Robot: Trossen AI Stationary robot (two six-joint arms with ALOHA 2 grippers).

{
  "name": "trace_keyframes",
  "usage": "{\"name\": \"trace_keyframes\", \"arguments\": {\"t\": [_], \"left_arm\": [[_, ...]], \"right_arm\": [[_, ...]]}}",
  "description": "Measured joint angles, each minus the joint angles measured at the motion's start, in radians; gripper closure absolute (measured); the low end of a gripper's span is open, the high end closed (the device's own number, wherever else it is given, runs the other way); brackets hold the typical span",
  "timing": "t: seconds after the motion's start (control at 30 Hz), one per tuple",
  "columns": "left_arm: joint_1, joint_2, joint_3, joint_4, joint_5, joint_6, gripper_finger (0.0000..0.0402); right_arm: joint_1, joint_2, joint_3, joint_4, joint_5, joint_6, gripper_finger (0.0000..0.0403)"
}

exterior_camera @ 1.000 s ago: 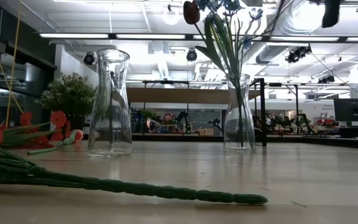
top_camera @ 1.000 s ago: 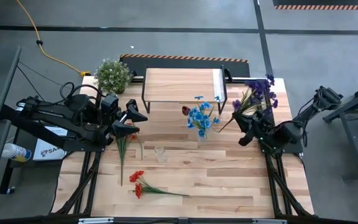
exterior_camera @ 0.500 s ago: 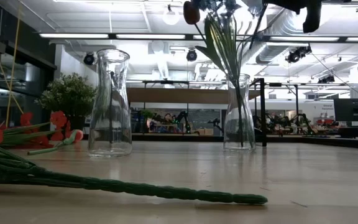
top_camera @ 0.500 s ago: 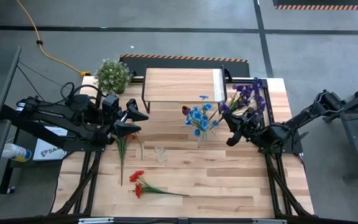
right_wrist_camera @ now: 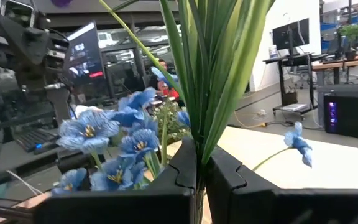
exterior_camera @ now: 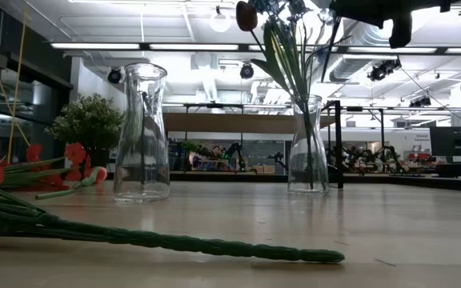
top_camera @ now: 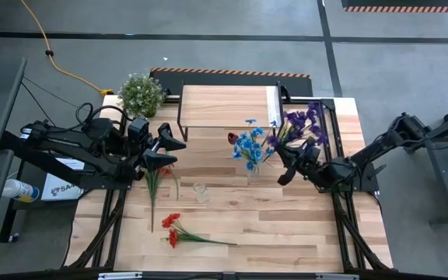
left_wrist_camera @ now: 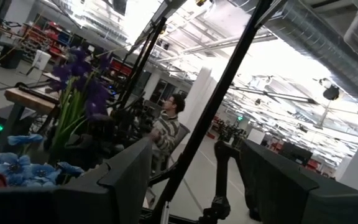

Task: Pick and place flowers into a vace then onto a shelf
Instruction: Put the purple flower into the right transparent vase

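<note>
High view: the purple spray point(top_camera: 302, 120) has been carried from beside the shelf point(top_camera: 228, 106) toward the vase of blue flowers point(top_camera: 249, 148).
Right claw point(top_camera: 285, 165): clenched on the purple stems (insertion judged next).
Left claw point(top_camera: 164, 148): parted, empty, unmoved above the surface point(top_camera: 286, 225).

purple spray point(right_wrist_camera: 61, 2) blooms beyond right wrist view's edge; vase point(exterior_camera: 307, 144) flowerheads cropped
</note>
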Motion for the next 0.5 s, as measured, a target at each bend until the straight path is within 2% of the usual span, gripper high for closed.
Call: {"name": "trace_keyframes", "arguments": {"t": [0.1, 0.5], "left_arm": [[0.000, 0.000, 0.000, 0.000, -0.001, 0.000, 0.0124], [0.000, 0.000, 0.000, 0.000, -0.002, 0.000, 0.0124]], "right_arm": [[-0.008, 0.019, 0.000, 0.007, 0.008, 0.000, 0.0400], [-0.085, 0.080, 0.001, 0.052, -0.072, 0.011, 0.0400]]}}
